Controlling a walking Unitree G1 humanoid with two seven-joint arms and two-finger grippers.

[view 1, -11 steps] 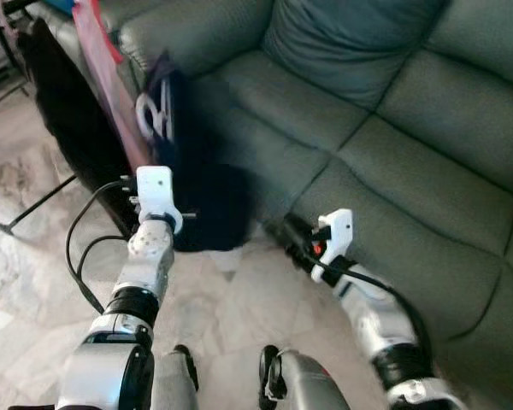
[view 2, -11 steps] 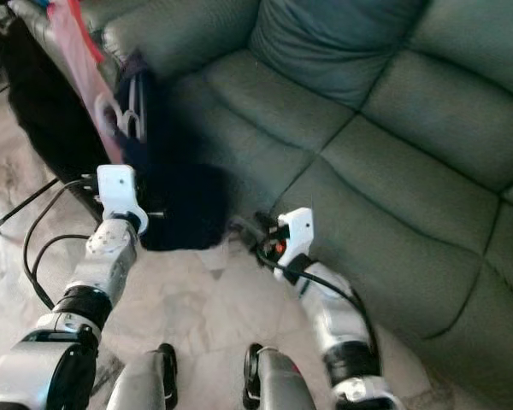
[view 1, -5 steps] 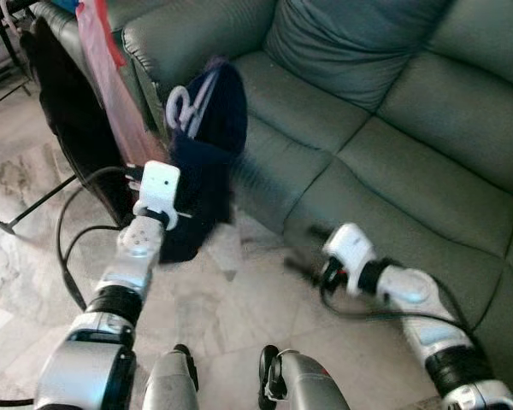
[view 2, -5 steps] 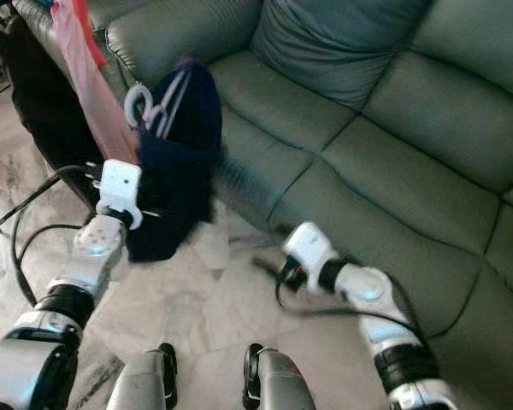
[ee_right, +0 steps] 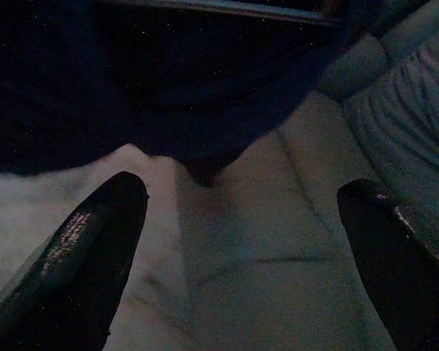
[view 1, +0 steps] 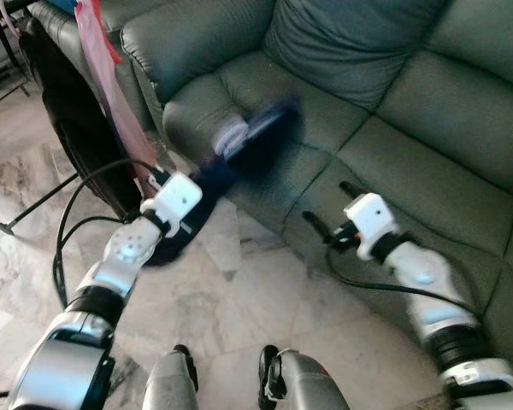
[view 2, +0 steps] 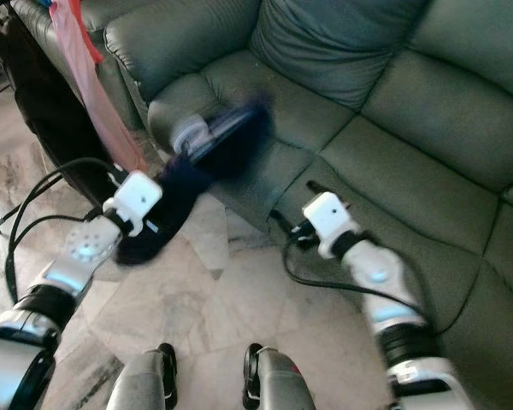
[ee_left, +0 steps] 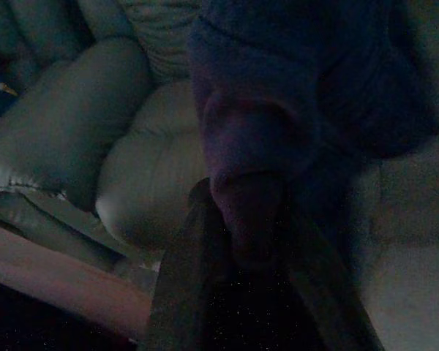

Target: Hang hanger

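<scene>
Nearest, the left gripper (ee_left: 241, 241) is clamped on a dark garment (view 1: 197, 205) on a hanger (view 1: 232, 132), lifted over the sofa (view 1: 393, 94) edge. The right gripper (ee_right: 241, 241) hovers nearby with its fingers spread wide and nothing between them. The hanging is not yet done; it likely belongs on the rack (view 1: 0, 21) at the far left. Blur smears the hanger's hook, and the rack is cut off.

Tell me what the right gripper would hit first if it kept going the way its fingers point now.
Probably the dark garment, which hangs in front of the open right gripper's fingers; the sofa seat cushion sits just beyond it. Depth is uncertain in the blur.
</scene>
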